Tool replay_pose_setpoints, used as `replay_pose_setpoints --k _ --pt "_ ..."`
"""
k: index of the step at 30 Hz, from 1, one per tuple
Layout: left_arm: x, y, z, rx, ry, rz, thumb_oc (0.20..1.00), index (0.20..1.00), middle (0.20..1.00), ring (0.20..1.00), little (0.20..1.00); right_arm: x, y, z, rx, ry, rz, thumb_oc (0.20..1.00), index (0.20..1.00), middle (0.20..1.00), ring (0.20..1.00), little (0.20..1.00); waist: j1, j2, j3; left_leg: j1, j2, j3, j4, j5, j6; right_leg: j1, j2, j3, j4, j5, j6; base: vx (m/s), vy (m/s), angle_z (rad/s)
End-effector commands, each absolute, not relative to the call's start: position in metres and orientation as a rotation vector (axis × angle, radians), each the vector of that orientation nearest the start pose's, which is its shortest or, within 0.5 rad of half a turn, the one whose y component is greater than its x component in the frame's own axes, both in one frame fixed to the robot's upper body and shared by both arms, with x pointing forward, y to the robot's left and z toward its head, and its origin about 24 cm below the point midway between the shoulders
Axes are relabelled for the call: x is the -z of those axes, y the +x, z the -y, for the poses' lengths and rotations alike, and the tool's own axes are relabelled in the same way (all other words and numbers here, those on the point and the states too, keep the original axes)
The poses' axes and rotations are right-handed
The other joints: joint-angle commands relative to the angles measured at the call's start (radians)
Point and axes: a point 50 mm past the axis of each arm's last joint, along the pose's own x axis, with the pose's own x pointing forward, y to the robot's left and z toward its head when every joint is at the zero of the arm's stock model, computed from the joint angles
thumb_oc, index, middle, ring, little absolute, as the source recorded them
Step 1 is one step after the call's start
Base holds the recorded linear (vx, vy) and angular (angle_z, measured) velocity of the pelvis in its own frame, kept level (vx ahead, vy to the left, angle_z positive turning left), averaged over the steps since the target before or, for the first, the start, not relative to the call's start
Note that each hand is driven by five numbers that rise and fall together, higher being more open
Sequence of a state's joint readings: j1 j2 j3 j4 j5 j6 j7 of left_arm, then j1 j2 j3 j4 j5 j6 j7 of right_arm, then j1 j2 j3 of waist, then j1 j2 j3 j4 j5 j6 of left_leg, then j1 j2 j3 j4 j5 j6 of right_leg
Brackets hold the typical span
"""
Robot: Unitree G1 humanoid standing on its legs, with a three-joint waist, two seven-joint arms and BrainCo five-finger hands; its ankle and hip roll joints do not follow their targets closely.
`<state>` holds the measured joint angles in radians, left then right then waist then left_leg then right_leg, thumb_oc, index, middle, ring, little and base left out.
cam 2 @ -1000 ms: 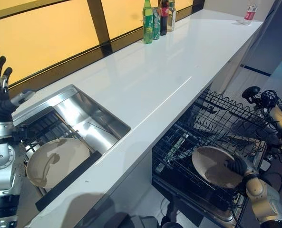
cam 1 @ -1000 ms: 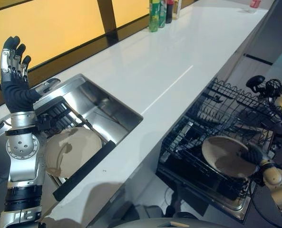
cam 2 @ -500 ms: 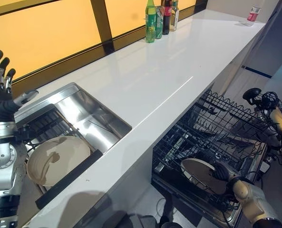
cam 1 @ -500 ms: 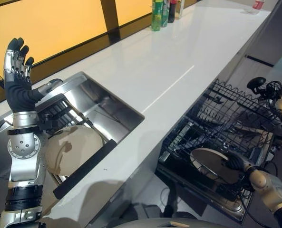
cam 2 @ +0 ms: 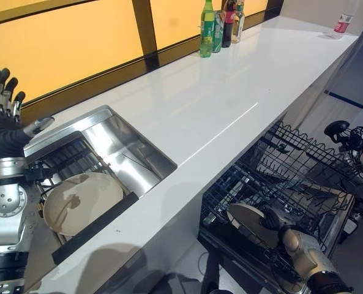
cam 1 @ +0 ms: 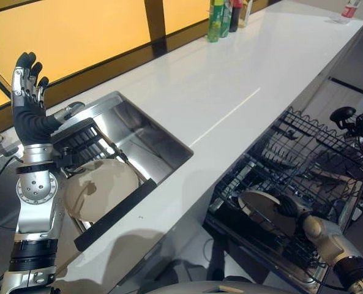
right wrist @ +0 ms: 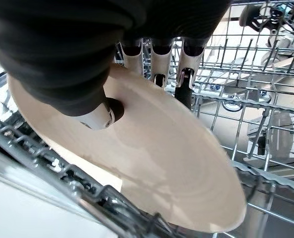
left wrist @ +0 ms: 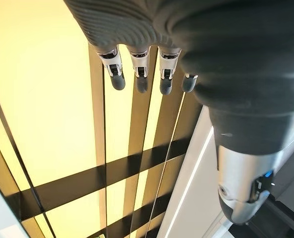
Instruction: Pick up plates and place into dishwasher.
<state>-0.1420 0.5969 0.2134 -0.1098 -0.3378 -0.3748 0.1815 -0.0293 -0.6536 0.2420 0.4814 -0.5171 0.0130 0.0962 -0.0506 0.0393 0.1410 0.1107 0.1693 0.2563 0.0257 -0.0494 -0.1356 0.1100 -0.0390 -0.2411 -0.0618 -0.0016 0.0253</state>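
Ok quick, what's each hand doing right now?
Left hand: open, fingers straight, raised above the steel sink, holding nothing.
Right hand: shut on the round beige plate, down in the black wire dishwasher rack.

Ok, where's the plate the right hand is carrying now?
The plate is low in the dishwasher's wire rack, pinched by the right hand, at the robot's right.

Sink (cam 1: pixel 145 131) at left centre, set in the countertop (cam 1: pixel 230 86); a plate (cam 1: pixel 100 189) lies in a rack at its lower-left end. Bottles (cam 1: pixel 225 17) top centre. Dishwasher rack (cam 1: pixel 303 165) lower right, the right hand holding another plate (cam 1: pixel 264 208) in it.
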Motion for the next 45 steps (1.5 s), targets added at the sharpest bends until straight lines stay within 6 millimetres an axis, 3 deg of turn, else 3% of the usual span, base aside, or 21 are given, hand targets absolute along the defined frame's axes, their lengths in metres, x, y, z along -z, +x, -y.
replay_pose_setpoints --k 1,2,3,11,18,28,36,41,45 --pt "-0.21 0.248 -0.264 -0.199 0.232 0.798 1.0 1.0 1.0 1.0 1.0 0.081 0.177 0.238 -0.552 -1.011 -0.691 0.366 0.366 0.366 0.366 0.366 0.016 -0.005 -0.068 -0.168 0.023 -0.011 0.002 0.107 -0.006 -0.03 -0.065 0.029 0.082 -0.084 0.063 0.0 0.0 0.0" --pt "-0.21 0.248 -0.264 -0.2 0.23 0.795 1.0 1.0 1.0 1.0 1.0 0.082 0.176 0.236 -0.551 -1.004 -0.694 0.545 0.545 0.545 0.545 0.545 0.016 -0.004 -0.069 -0.166 0.023 -0.01 0.001 0.107 -0.006 -0.028 -0.064 0.029 0.081 -0.084 0.062 0.0 0.0 0.0" --pt "-0.209 0.248 -0.264 -0.202 0.229 0.794 1.0 1.0 1.0 1.0 1.0 0.083 0.176 0.235 -0.545 -1.001 -0.694 1.0 1.0 1.0 1.0 1.0 0.015 -0.004 -0.069 -0.164 0.023 -0.01 0.0 0.106 -0.006 -0.026 -0.064 0.03 0.08 -0.085 0.062 0.0 0.0 0.0" --pt "-0.207 0.249 -0.264 -0.207 0.227 0.788 1.0 1.0 1.0 1.0 1.0 0.086 0.174 0.24 -0.482 -0.995 -0.714 1.0 1.0 1.0 1.0 1.0 0.012 -0.006 -0.074 -0.147 0.02 -0.004 -0.012 0.104 -0.002 -0.017 -0.063 0.027 0.074 -0.083 0.063 0.0 0.009 0.01" --pt "-0.206 0.247 -0.266 -0.213 0.228 0.789 1.0 1.0 1.0 1.0 1.0 0.07 0.187 0.253 -0.294 -0.957 -0.66 1.0 1.0 1.0 1.0 1.0 0.005 -0.013 -0.077 -0.138 0.019 -0.004 -0.018 0.102 0.004 -0.014 -0.057 0.029 0.074 -0.079 0.061 -0.02 -0.001 0.03" --pt "-0.204 0.244 -0.27 -0.218 0.235 0.785 1.0 1.0 1.0 1.0 1.0 0.06 0.19 0.268 -0.189 -0.963 -0.64 1.0 1.0 1.0 1.0 1.0 0.002 -0.021 -0.083 -0.118 0.017 -0.002 -0.034 0.104 0.007 -0.006 -0.05 0.033 0.062 -0.072 0.062 0.0 -0.002 0.0" --pt "-0.199 0.239 -0.287 -0.322 0.287 0.774 1.0 1.0 1.0 1.0 1.0 -0.031 0.232 0.294 0.228 -0.91 -0.218 1.0 1.0 1.0 1.0 1.0 -0.022 -0.011 -0.081 -0.104 0.014 0.006 -0.058 0.106 0.016 -0.018 -0.04 0.047 0.067 -0.07 0.061 -0.06 0.006 -0.01" --pt "-0.184 0.237 -0.301 -0.445 0.378 0.686 1.0 1.0 1.0 1.0 1.0 -0.084 0.243 0.297 0.33 -0.907 0.024 1.0 1.0 1.0 1.0 1.0 -0.027 -0.002 -0.085 -0.117 0.02 0.021 -0.053 0.112 0.013 -0.023 -0.033 0.061 0.081 -0.083 0.054 -0.08 0.04 -0.08" --pt "-0.165 0.241 -0.321 -0.533 0.465 0.508 1.0 1.0 1.0 1.0 1.0 -0.119 0.248 0.294 0.335 -0.875 0.188 1.0 1.0 1.0 1.0 1.0 -0.023 0.001 -0.086 -0.131 0.019 0.001 -0.025 0.105 0.01 -0.026 -0.023 0.083 0.098 -0.096 0.043 -0.05 0.018 -0.12"
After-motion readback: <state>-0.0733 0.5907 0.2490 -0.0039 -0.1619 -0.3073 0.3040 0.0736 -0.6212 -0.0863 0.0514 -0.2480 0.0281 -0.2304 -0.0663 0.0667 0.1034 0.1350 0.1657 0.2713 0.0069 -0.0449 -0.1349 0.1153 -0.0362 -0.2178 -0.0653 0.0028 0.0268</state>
